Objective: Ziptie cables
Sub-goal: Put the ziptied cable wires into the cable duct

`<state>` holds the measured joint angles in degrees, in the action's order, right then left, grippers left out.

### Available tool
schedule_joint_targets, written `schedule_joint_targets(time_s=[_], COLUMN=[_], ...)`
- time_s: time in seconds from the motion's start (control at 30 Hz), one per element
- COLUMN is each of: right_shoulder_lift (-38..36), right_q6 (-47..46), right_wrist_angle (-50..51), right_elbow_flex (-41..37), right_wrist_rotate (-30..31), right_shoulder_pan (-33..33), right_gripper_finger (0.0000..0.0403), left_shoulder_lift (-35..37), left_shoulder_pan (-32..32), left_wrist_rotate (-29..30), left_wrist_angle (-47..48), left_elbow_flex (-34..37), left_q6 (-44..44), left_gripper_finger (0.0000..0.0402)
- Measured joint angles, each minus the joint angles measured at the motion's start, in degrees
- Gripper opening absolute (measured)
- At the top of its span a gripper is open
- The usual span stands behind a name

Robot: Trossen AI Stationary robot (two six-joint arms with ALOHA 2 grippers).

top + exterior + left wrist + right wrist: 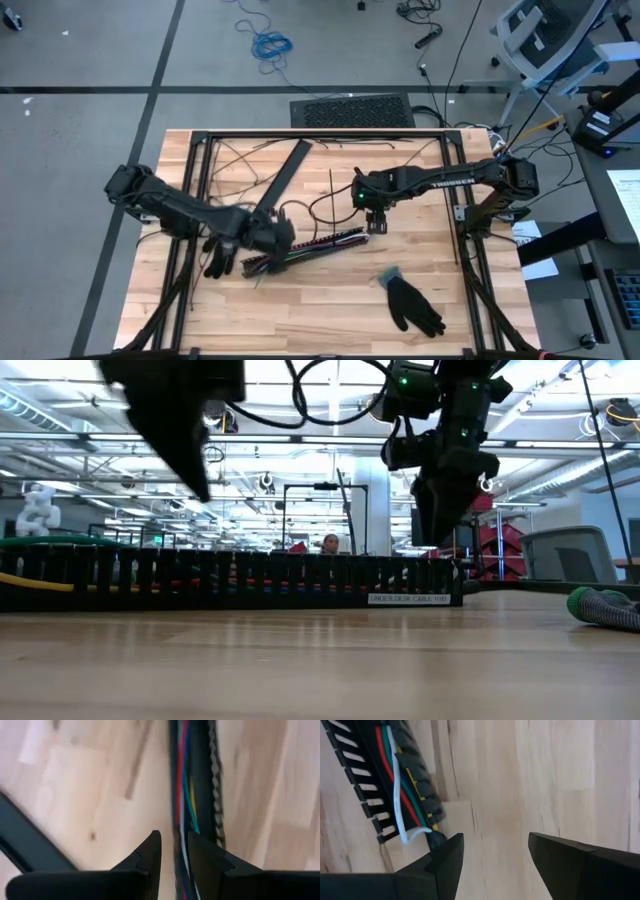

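Observation:
The cables, red, white, green, blue and yellow wires, lie along a black slotted strip on the wooden table, at its middle. My left gripper hangs over the strip's left half, pointing steeply down. Its fingers stand a narrow gap apart with the cables showing below. My right gripper hovers partly open just above the strip's right end, where the white wire's tip curls out. In the low view both grippers stand above the strip.
A black glove lies near the front right. A second black strip lies slanted toward the back, just left of centre, with thin black strands beside it. Black frame rails border the table's sides and back.

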<state>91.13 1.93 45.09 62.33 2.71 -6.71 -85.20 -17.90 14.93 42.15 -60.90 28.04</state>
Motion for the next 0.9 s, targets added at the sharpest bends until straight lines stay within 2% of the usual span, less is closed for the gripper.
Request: schedule_joint_targets(time_s=[0.17,0.27,0.33,0.4,0.5,0.7,0.9], right_shoulder_lift=[0.0,0.0,0.0,0.0,0.0,-0.3,-0.3], right_q6=[0.4,0.6,0.8,0.7,-1.0,-2.8,-1.0], right_wrist_angle=[1.4,2.5,2.9,1.8,-2.1,-6.8,-8.0], right_elbow_flex=[-0.1,-1.8,-4.4,-8.0,-11.6,-10.5,-10.4], right_wrist_rotate=[-0.1,-0.3,-3.4,-5.8,-6.1,-7.3,-6.4], right_shoulder_pan=[0.5,0.4,0.3,0.3,0.9,3.8,6.1], right_gripper_finger=[0.0215,0.0215,0.0215,0.0215,0.0215,0.0215,0.0215], left_shoulder_lift=[0.0,0.0,0.1,0.6,0.6,0.6,1.3], left_shoulder_pan=[4.5,5.7,5.9,5.0,4.1,2.3,-1.7], left_wrist_rotate=[-3.5,-3.5,-3.4,-3.2,-1.4,-0.5,0.8], left_wrist_angle=[-4.1,-2.8,-0.6,2.9,5.5,7.0,10.0], left_elbow_flex=[0.0,0.0,0.0,0.0,0.0,0.0,3.5], left_q6=[-1.5,-1.5,-1.8,-1.9,-1.9,-1.3,4.6], left_gripper_finger=[0.0093,0.0093,0.0093,0.0093,0.0093,0.0093,0.0093])
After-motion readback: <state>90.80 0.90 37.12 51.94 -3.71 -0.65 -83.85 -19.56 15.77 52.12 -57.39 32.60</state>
